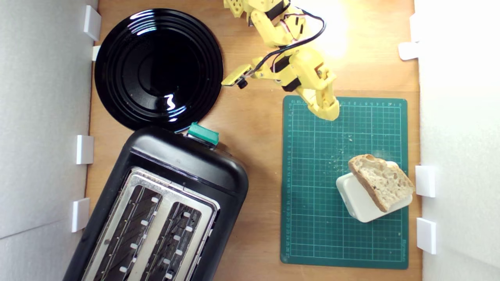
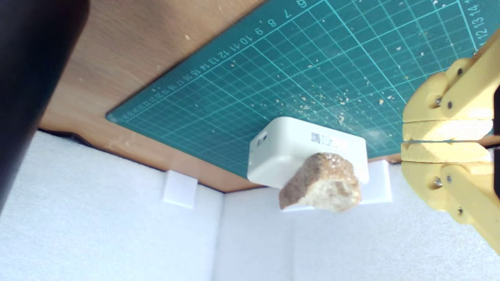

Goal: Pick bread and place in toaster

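Barely started tbh. Bread (image 1: 381,180) lying untouched on top of white box (image 1: 357,201), over on the green mat (image 1: 316,187). Pincer (image 1: 326,109) clenched, empty, hovering well apart from bread. Toaster (image 1: 164,210) slots empty. Grab, carry, drop all left.

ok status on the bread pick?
Gripper shut, empty, over the mat's far edge. Bread untouched, propped on the white box. Toaster slots clear. Nothing between gripper and bread.

You see a yellow gripper (image 1: 327,111), pale tan brown-crusted bread (image 1: 381,180) on a white box (image 1: 357,201), a green gridded mat (image 1: 312,175), a black silver-topped toaster (image 1: 164,210), and a glossy black plate (image 1: 117,78).
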Available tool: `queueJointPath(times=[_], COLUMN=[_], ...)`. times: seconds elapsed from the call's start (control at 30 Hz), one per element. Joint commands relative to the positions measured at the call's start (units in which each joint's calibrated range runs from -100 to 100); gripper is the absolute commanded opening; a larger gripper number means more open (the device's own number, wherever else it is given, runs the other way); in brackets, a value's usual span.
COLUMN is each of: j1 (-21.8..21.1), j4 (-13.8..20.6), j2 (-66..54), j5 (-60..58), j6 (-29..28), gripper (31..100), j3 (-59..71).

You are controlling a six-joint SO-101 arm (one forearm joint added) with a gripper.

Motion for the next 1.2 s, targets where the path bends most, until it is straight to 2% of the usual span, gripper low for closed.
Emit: queueJointPath(times=[0.0, 0.1, 0.17, 0.3, 0.43, 0.7, 0.9, 1.17], j1=[0.16, 0.16, 0.16, 0.08, 0.0, -1.21, -3.31, -3.39], j4=[-2.71, -2.89, -3.44, -3.53, -3.07, -3.25, -3.34, -3.44], j2=[4.13, 10.2, 13.78, 18.85, 19.85, 20.02, 20.02, 22.35], j5=[-4.57, -4.91, -4.91, -4.91, -4.91, -4.91, -4.91, -6.96], j6=[0.55, 0.6, 0.66, 0.66, 0.66, 0.6, 0.6, 0.55], gripper=[40.7, 42.1, 46.6, 60.4, 67.1, 73.6, 86.9, 88.8], j3=[-5.03, -9.57, -12.47, -17.01, -17.92, -18.1, -18.19, -21.1])
